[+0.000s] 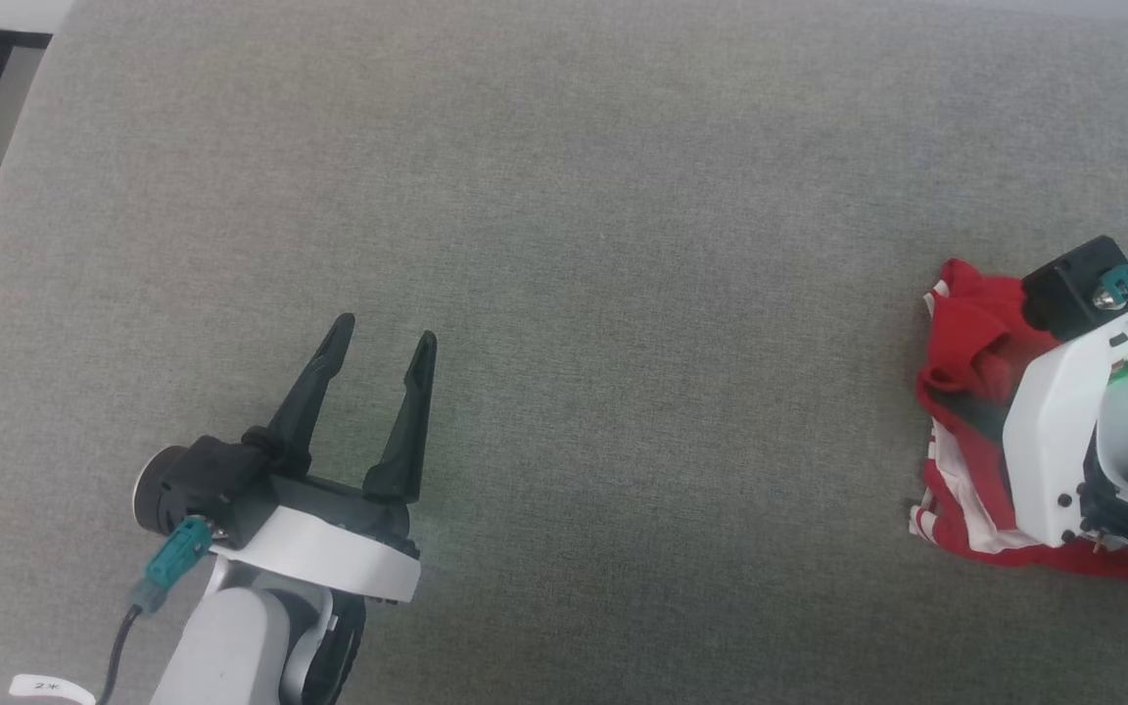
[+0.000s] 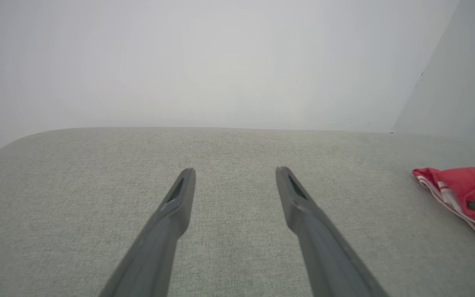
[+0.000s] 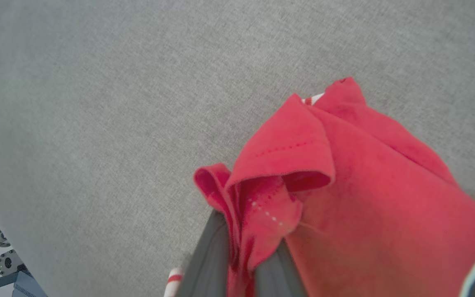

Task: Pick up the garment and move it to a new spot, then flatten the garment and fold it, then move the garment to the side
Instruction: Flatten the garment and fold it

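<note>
Red garment (image 3: 365,198), white-striped trim, folded & pinched in R gripper (image 3: 243,251); L gripper (image 1: 385,330) spread, empty.

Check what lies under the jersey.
The jersey rests folded on the grey cloth surface. The right pincer clamps a red fold. Anything else beneath the packet is covered.

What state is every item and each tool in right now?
Red sports jersey with white-and-red striped trim: folded into a packet, rumpled at one end, one fold pinched.
Left tool with two long dark fingers: open, empty.
Right tool: shut on a red fold of the jersey.
Grey woven fabric surface: flat, with the jersey towards its right side.
</note>
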You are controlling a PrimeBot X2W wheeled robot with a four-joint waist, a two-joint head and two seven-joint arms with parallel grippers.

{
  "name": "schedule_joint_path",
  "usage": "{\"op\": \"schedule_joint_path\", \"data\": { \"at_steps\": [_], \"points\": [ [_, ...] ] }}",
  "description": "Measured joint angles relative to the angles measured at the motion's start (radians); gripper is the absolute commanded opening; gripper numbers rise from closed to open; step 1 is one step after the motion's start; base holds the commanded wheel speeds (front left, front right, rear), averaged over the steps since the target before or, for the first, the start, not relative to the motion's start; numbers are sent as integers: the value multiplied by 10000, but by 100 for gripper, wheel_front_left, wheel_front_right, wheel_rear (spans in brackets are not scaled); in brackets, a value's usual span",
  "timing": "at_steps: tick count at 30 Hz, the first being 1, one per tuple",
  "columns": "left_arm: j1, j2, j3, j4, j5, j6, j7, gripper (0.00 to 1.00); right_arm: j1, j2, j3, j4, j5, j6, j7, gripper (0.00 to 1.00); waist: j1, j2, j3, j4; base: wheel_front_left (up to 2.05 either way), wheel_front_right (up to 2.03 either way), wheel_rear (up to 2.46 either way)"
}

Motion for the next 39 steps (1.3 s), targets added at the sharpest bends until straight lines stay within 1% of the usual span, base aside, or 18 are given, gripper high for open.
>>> {"op": "schedule_joint_path", "data": {
  "at_steps": [2, 3, 4, 5, 6, 13, 16, 18, 22, 25, 31, 36, 39],
  "points": [
    [-18, 4, -13, 17, -19, 0, -2, 100, -54, 23, -17, 196, 6, 0, -184, 0, 0, 0, 33, 5, 0, 0, 0],
    [-21, 8, -6, 58, -29, 0, 0, 100, -82, 44, -23, 276, 4, 0, -290, 3, 0, 0, 29, -7, 0, 0, 0],
    [-28, 10, -4, 88, -29, 0, 0, 100, -106, 52, -10, 351, 4, 0, -382, 28, 0, 1, 14, -30, 0, 0, 0],
    [-34, 19, 13, 113, -29, 0, 0, 100, -124, 88, -12, 441, 6, 0, -520, 46, 0, 1, -9, -65, 0, 0, 0],
    [-35, 44, 13, 153, -27, 0, 0, 100, -130, 125, -27, 510, 17, 0, -656, 100, 0, 1, -36, -108, 0, 0, 0],
    [-10, 343, 188, 305, -27, 0, -2, 100, -197, 251, -142, 830, 399, 0, -1797, 100, 0, 1, -336, -596, 0, 0, 0],
    [25, 447, 240, 391, -25, 0, -2, 100, -323, 109, -201, 1091, 401, 0, -2788, 100, 0, 0, -484, -884, 0, 0, 0],
    [58, 522, 282, 464, -27, 0, -2, 100, -341, 27, -159, 1369, 397, 0, -3662, 100, 0, 0, -579, -1079, 0, 0, 0],
    [152, 619, 372, 673, -77, 0, -2, 100, -358, 58, -165, 2502, 652, 0, -5242, 100, 0, 1, -780, -1480, 0, 0, 0],
    [247, 644, 512, 853, -113, 0, 0, 100, -439, 71, 25, 3246, 654, 0, -6464, 100, 0, 0, -968, -1762, 0, 0, 0],
    [683, 614, 936, 1018, -274, 0, 0, 100, -552, 184, 316, 4579, 242, 0, -8769, 100, 1, 0, -1520, -2209, 0, 0, 0],
    [1308, 537, 1360, 932, -362, 0, 0, 100, -431, 428, 357, 5183, -245, 0, -10289, 100, 0, 1, -2083, -2516, 0, 0, 0],
    [1702, 489, 1639, 796, -360, 0, 0, 100, -128, 527, 305, 5331, -449, 0, -10753, 100, 0, 1, -2403, -2657, 0, 0, 0]
  ]
}}
